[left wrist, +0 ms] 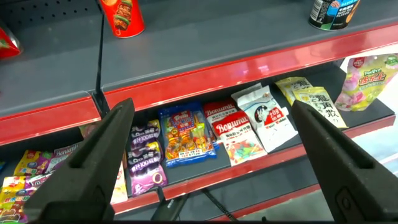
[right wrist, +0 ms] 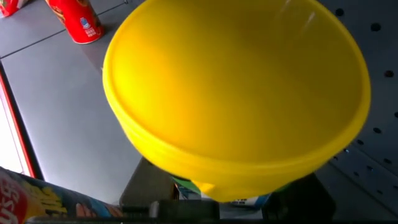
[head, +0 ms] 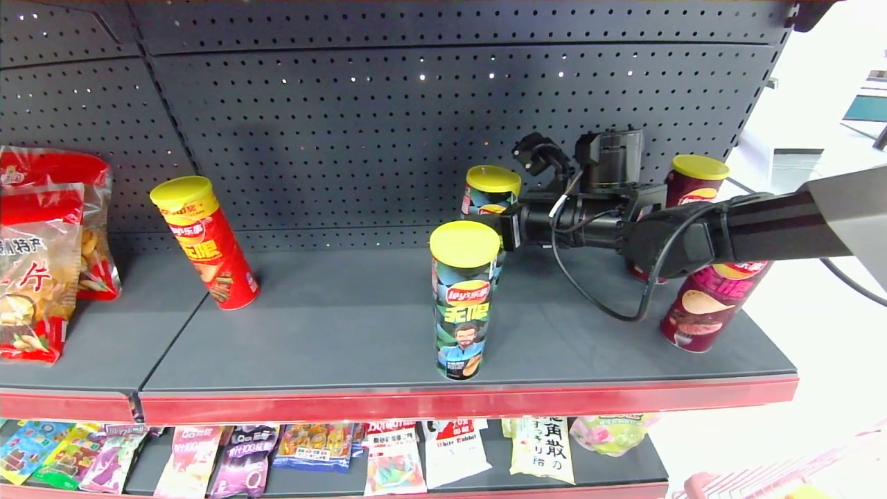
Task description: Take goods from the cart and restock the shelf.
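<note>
On the shelf (head: 332, 326), right gripper (head: 504, 230) clamps the rear can (head: 490, 188); left gripper (left wrist: 211, 106) spread apart

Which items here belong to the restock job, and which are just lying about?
Job: rear green can, right gripper at it; shelf.
Lying about: front green can; red can; maroon cans; chip bags; lower-shelf snack packets.

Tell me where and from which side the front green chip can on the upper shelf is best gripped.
Grip the front green can around its mid-body, probably coming in level from the aisle side. It stands upright near the front edge of the shelf, with both flanks free for the jaws. The rear green can stands close behind, so reaching from there looks cramped.
</note>
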Tool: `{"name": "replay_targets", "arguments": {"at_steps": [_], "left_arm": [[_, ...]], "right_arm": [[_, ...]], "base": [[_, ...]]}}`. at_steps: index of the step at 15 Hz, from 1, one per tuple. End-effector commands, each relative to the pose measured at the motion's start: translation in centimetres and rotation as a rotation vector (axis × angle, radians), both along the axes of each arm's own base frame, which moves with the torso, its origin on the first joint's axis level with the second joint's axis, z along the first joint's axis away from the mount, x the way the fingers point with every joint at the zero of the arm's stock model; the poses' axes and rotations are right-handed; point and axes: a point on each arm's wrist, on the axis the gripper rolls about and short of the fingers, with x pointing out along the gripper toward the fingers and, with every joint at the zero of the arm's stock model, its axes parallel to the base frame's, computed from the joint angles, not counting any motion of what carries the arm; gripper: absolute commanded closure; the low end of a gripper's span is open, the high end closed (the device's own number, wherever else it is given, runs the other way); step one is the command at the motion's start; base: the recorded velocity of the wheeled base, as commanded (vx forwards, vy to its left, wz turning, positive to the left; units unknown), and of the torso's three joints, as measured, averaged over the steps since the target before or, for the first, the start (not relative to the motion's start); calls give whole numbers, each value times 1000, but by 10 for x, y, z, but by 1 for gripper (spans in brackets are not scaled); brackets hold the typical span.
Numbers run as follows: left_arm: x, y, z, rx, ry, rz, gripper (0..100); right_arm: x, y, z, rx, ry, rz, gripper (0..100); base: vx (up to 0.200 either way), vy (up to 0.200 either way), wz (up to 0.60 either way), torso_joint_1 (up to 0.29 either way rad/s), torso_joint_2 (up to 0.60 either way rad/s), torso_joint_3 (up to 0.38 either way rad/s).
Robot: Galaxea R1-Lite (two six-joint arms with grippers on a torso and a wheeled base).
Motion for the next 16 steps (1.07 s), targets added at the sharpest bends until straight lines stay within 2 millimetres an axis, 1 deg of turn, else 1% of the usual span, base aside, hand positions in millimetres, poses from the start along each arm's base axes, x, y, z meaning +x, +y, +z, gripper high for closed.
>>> {"name": "replay_targets", "arguments": {"at_steps": [1, 10, 11, 16], "left_arm": [[0, 0, 0, 1, 2, 0, 0], [0, 0, 0, 1, 2, 0, 0], [0, 0, 0, 1, 2, 0, 0], [0, 0, 0, 0, 1, 0, 0]], "right_arm": [[0, 1, 0, -1, 0, 2, 100], [0, 7, -8, -10, 15, 12, 100], [0, 7, -8, -10, 13, 12, 0], [-1, 7, -6, -8, 6, 6, 0]], "base": [[0, 0, 0, 0, 0, 0], [0, 0, 0, 0, 0, 0], [0, 0, 0, 0, 0, 0], [0, 0, 0, 0, 0, 0]]}}
